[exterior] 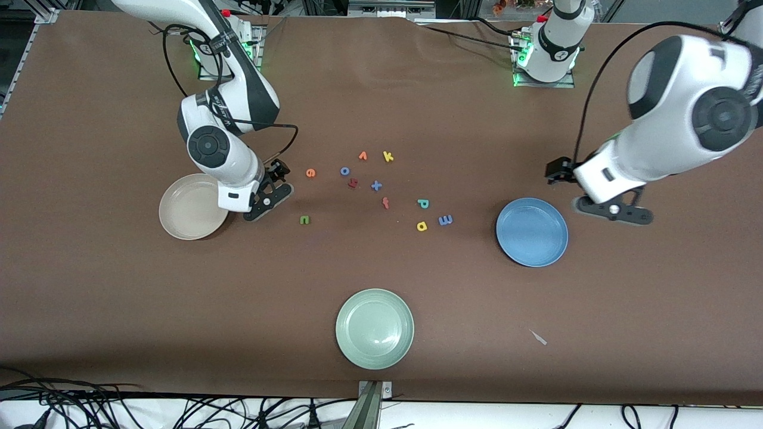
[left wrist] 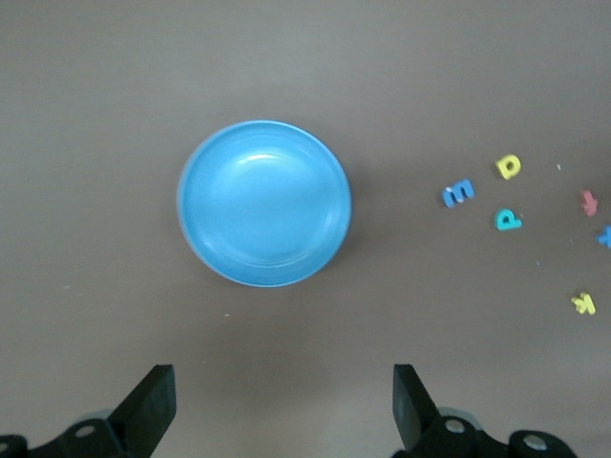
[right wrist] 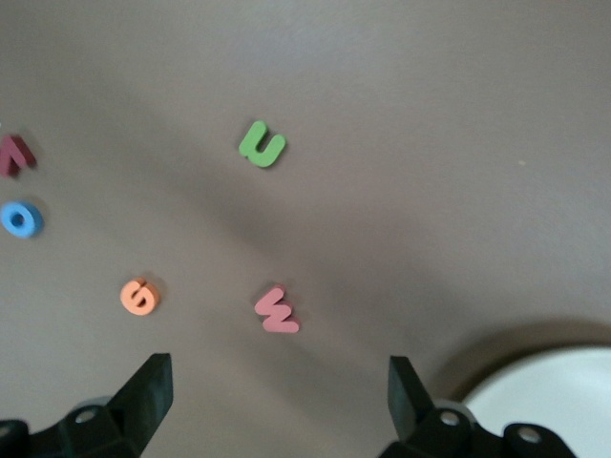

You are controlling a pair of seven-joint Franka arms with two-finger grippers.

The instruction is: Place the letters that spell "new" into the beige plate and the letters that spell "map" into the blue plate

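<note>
The beige plate (exterior: 194, 207) (right wrist: 563, 401) lies toward the right arm's end of the table. My right gripper (exterior: 269, 189) (right wrist: 277, 377) hangs open and empty just beside it, over the pinkish-red w (right wrist: 277, 311), which the front view hides. The orange e (exterior: 310, 173) (right wrist: 139, 296) and green n (exterior: 304, 220) (right wrist: 262, 145) lie close by. The blue plate (exterior: 532, 232) (left wrist: 264, 202) is empty, and my left gripper (exterior: 613, 210) (left wrist: 282, 382) is open and empty over the table beside it. The blue m (exterior: 445, 220) (left wrist: 459, 192), yellow a (exterior: 422, 226) (left wrist: 510, 167) and teal p (exterior: 422, 204) (left wrist: 508, 219) lie together mid-table.
A pale green plate (exterior: 374, 328) sits near the front edge. Mid-table also lie an orange v (exterior: 362, 156), yellow k (exterior: 388, 157), blue o (exterior: 344, 171), a dark red letter (exterior: 353, 183), a blue x (exterior: 376, 186) and a red f (exterior: 385, 203).
</note>
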